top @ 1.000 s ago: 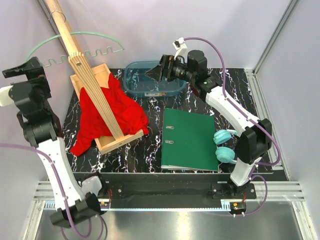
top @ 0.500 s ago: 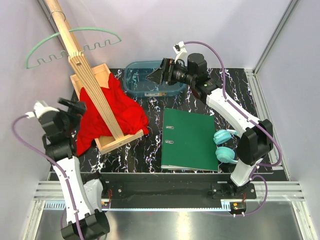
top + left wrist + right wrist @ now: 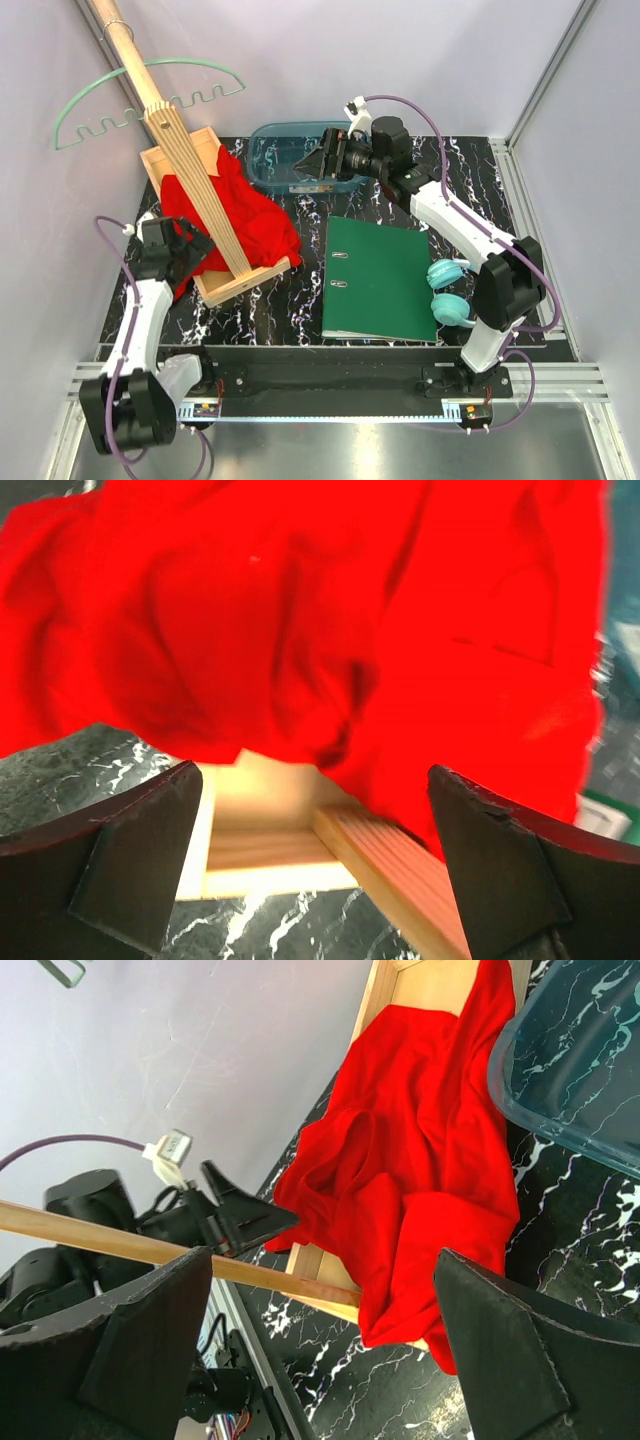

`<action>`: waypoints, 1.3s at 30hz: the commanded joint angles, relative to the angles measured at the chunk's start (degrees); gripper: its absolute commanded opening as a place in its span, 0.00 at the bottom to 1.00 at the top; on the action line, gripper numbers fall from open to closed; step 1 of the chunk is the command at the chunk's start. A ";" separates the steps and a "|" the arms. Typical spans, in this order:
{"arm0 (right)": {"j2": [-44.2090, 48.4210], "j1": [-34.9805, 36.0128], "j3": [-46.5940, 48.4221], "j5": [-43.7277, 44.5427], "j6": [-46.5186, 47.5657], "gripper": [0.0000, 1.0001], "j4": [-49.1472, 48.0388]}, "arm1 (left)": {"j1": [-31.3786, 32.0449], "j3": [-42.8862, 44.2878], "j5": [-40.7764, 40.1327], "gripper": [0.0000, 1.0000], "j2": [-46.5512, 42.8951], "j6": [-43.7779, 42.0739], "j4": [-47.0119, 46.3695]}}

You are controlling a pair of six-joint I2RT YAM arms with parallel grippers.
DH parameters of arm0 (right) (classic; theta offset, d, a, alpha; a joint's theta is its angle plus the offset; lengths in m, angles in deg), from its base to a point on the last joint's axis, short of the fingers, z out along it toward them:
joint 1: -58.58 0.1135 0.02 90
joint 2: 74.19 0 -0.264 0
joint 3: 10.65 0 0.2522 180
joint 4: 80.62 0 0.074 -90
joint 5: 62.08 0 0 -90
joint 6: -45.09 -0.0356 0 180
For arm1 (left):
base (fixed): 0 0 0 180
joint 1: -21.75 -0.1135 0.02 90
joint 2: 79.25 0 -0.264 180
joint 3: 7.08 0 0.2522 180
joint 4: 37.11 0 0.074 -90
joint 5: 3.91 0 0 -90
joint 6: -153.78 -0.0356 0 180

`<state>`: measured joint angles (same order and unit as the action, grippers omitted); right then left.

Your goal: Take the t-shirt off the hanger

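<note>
Looking down from above, you are seeing the t-shirt (image 3: 240, 215) lying in a red heap on the tray (image 3: 245, 283) of the wooden stand (image 3: 195, 170), bunched round the foot of the slats. The hanger (image 3: 190, 61) is hanging bare high on the pole, well apart from the cloth. By my reading the shirt is already off, and you are now going in to take hold of it and clear it from the stand. Your left gripper (image 3: 190, 250) is sitting at the heap's left edge with its fingers spread. Your right gripper (image 3: 308, 163) is hovering over the blue bin (image 3: 270, 150), also spread.

Switching to the left wrist, you are facing folds of cloth overhanging the tray's corner, with both fingers wide apart and nothing between them. You are wanting a thick fold here, not a single layer, and you are keeping the fingers off the tray rim while closing.

Turning to the right wrist, you are looking past spread, empty fingers at the shirt lying against the slats. Lifting it sideways, away from them, is probably safer than dragging, since cloth could be catching there.
</note>
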<state>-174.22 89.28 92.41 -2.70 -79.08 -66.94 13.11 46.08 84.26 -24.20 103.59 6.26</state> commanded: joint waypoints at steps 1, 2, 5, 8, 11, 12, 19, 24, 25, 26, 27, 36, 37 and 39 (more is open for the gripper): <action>1.86 -0.20 1.05 0.99 0.60 1.00 1.64 | 0.30 1.56 -5.64 0.99 3.92 3.77 -5.96; 1.51 -0.20 2.01 0.82 0.60 1.00 2.09 | 0.38 1.73 -5.65 0.99 5.23 4.22 -7.79; 0.19 -0.11 2.99 0.20 0.51 1.00 2.80 | 0.38 2.96 -4.33 0.99 9.35 5.89 -10.44; -0.96 -0.20 3.34 -0.06 0.25 1.00 2.71 | 0.38 4.37 -2.40 0.99 12.97 6.94 -11.58; -1.84 -0.11 3.60 -0.06 0.34 1.00 2.80 | 0.38 3.68 -2.39 0.98 15.88 8.70 -13.59; -2.18 -0.20 3.69 -0.06 0.34 1.00 2.71 | 0.38 3.23 -1.78 0.98 16.84 9.23 -14.57; -3.68 -0.20 4.92 -0.68 -0.19 1.00 2.63 | 0.82 3.32 -1.07 0.80 21.50 11.69 -18.27; -5.08 -0.11 5.36 -1.12 -0.02 1.00 2.71 | 1.44 3.67 -3.97 0.61 23.00 12.13 -18.44; -5.35 -0.11 5.36 -1.29 0.07 1.00 2.80 | 1.44 4.10 -3.89 0.59 23.26 11.70 -18.97; -5.70 -0.11 5.45 -1.55 0.07 1.00 2.80 | 1.35 4.46 -2.50 0.54 24.48 11.34 -19.14; -6.40 -0.03 5.54 -1.91 0.25 1.00 2.80 | 1.44 4.63 -0.48 0.47 25.02 10.56 -19.93; -10.97 1.03 9.40 -10.60 7.62 1.00 3.33 | 0.91 12.26 29.58 0.00 23.09 11.14 -33.12; -11.33 1.29 10.27 -10.87 8.33 1.00 3.42 | 1.08 12.98 32.64 0.00 22.91 12.12 -33.64; -12.21 2.17 11.25 -12.01 10.70 1.00 3.94 | 1.09 14.47 35.12 0.00 22.04 14.92 -35.39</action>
<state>-185.76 89.67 99.42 -9.93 -74.01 -63.25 13.90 55.21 106.23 1.39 113.45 -19.73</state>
